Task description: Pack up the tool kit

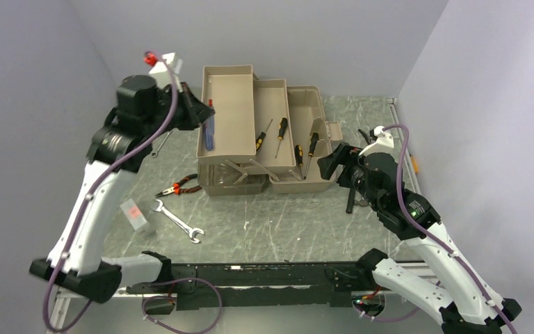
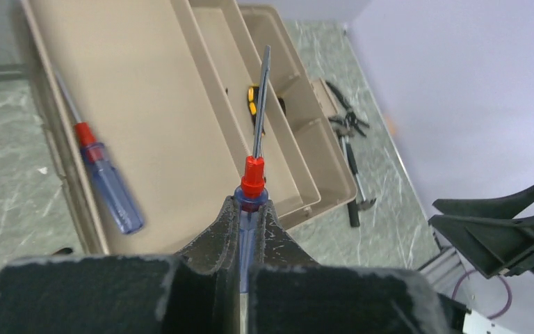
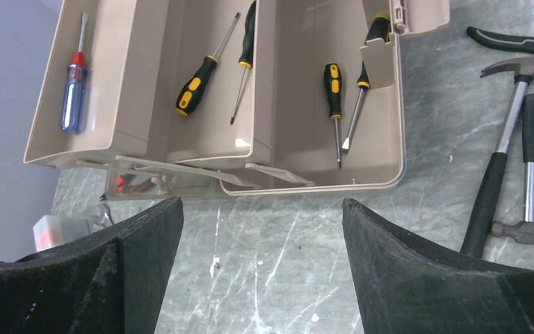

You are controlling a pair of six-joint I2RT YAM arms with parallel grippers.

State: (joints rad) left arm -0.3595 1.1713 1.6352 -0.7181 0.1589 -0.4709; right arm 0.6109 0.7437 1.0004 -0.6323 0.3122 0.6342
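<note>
Left claw (image 2: 250, 212) clenched on screwdriver (image 2: 253, 175); we should lower it flat into tray (image 2: 154, 97) beside twin (image 2: 108, 188), then let go. Right claw (image 3: 263, 216) released, empty.

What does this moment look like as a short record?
left gripper: shut on held screwdriver, over toolbox
right gripper: open, empty
in trays: one blue screwdriver, four yellow-black screwdrivers
unpacked on table: two hammers, red pliers, wrench
</note>
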